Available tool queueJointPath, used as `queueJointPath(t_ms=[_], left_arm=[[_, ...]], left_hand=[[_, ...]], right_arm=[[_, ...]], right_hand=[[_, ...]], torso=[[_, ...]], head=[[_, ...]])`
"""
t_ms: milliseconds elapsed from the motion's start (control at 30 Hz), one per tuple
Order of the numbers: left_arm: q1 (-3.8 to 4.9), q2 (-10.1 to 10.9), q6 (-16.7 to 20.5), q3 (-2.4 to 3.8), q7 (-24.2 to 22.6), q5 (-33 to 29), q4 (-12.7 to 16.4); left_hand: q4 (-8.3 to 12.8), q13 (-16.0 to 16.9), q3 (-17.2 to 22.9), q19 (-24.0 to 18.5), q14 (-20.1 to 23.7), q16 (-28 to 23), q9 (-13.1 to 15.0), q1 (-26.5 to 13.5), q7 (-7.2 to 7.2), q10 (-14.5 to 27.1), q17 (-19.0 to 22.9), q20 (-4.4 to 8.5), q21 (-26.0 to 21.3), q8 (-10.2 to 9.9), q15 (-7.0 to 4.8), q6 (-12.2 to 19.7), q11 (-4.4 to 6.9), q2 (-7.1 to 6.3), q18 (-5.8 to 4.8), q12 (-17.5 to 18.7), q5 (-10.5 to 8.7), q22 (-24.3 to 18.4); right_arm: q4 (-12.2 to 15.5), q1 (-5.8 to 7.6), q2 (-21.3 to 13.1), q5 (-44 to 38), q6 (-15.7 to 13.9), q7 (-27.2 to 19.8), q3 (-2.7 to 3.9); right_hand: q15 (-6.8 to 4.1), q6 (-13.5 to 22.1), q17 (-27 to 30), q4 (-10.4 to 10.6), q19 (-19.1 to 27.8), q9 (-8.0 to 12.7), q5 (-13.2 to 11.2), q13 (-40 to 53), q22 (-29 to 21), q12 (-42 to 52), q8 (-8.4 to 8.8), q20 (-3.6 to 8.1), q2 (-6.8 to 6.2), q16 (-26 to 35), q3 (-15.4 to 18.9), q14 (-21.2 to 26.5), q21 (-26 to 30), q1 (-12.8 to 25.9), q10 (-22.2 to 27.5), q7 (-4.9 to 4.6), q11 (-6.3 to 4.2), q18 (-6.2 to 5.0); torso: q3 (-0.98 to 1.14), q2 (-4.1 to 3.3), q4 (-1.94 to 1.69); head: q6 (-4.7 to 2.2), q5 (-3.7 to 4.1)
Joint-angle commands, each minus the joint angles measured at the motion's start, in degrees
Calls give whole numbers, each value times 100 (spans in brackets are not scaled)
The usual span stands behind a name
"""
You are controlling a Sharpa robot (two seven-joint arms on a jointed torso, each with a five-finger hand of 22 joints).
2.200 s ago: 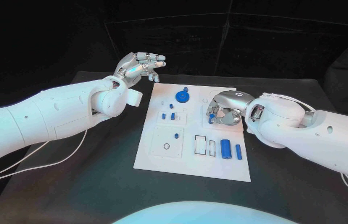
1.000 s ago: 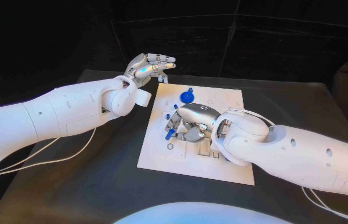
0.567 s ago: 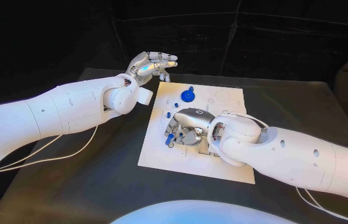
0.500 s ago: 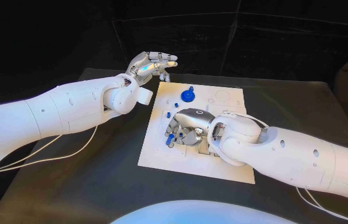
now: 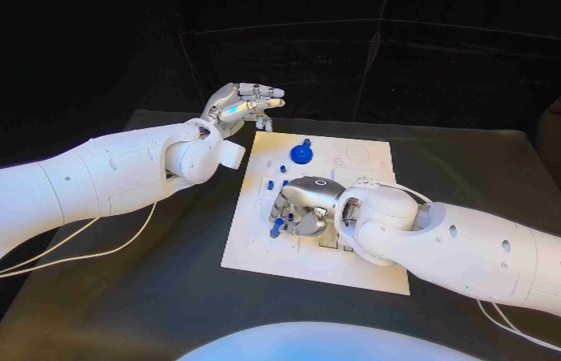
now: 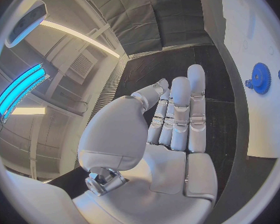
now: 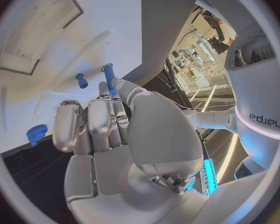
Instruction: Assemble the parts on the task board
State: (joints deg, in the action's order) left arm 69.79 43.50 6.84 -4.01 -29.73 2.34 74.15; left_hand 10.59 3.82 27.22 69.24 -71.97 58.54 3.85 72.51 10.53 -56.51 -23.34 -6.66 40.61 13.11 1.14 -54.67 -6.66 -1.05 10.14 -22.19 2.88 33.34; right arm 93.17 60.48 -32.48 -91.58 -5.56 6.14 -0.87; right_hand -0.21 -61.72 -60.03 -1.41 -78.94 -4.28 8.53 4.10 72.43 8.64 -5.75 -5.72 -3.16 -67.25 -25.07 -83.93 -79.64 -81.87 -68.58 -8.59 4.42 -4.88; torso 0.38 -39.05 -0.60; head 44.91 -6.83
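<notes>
While the right hand point(image 5: 306, 205) hangs low over the middle of the task board point(image 5: 263, 255), its fingers point(image 7: 106, 115) curl around a slim blue peg point(image 7: 108, 77), pinching it near the tips so the peg points down at the white plate. Just beside that peg, in the right wrist view, a shorter blue peg point(image 7: 82, 80) stands in the board, and a blue gear point(image 7: 36, 133) sits farther off near the plate's edge. From the head view the gear point(image 5: 303, 152) lies at the board's far end, with small blue pegs point(image 5: 269, 184) between it and the right hand. The left hand point(image 5: 243, 105) is raised beyond the board's far left corner, above the black tabletop point(image 5: 140, 296), its fingers point(image 6: 180, 109) partly curled and close together, gripping nothing.
</notes>
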Motion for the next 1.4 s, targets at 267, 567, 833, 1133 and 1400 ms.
queueJointPath(t_ms=[267,567,833,1133,1400], left_arm=[[9,-1,-79,2,-15,-15,-1],[9,8,-78,2,-10,-15,4],[9,10,-89,2,1,-15,6],[9,13,-107,2,21,-15,4],[9,13,-127,2,37,-15,-4]], left_hand=[[22,-6,-4,-45,57,-38,-6,-13,39,35,9,-1,-22,-21,0,3,13,56,35,-20,33,-6],[22,-6,-4,-45,57,-38,-6,-13,39,35,9,-1,-22,-21,0,3,13,56,35,-20,33,-6],[22,-6,-4,-45,57,-38,-6,-13,39,35,9,-1,-22,-21,0,3,13,56,35,-20,33,-6],[27,-4,-7,-50,66,-40,-5,-9,38,35,16,-3,-32,-19,0,0,13,62,35,-28,32,-12],[27,-4,-7,-50,66,-40,-5,-9,38,35,16,-3,-32,-19,0,0,13,62,35,-28,32,-12]], right_arm=[[-19,5,28,-339,175,99,0],[12,-6,108,-513,184,45,-75],[15,-7,143,-536,136,16,-110],[9,-7,137,-539,-181,40,-117],[82,-8,49,-491,-774,-102,-119]], right_hand=[[-10,-8,3,-2,-40,-4,19,-7,4,-20,-28,-4,-15,-23,-40,-128,-37,50,-9,-38,16,89],[10,30,32,26,-14,11,50,-13,-17,-98,14,-24,-84,-9,-6,-114,-26,177,22,-54,36,83],[52,181,25,50,6,41,74,-28,-29,-236,119,-57,-164,-30,32,-109,-19,285,160,-111,95,80],[147,733,327,85,313,64,83,-46,-476,-440,224,-145,-361,198,171,-4,259,456,730,-146,204,-22],[227,1518,964,107,887,52,102,-15,-1464,-355,205,-226,-408,737,827,223,959,529,1740,-16,308,-219]], torso=[[-5,-3,-2],[-5,1,-1],[-2,0,-1],[-1,-3,3],[3,0,1]], head=[[9,-10],[23,-18],[30,-22],[27,-16],[23,0]])
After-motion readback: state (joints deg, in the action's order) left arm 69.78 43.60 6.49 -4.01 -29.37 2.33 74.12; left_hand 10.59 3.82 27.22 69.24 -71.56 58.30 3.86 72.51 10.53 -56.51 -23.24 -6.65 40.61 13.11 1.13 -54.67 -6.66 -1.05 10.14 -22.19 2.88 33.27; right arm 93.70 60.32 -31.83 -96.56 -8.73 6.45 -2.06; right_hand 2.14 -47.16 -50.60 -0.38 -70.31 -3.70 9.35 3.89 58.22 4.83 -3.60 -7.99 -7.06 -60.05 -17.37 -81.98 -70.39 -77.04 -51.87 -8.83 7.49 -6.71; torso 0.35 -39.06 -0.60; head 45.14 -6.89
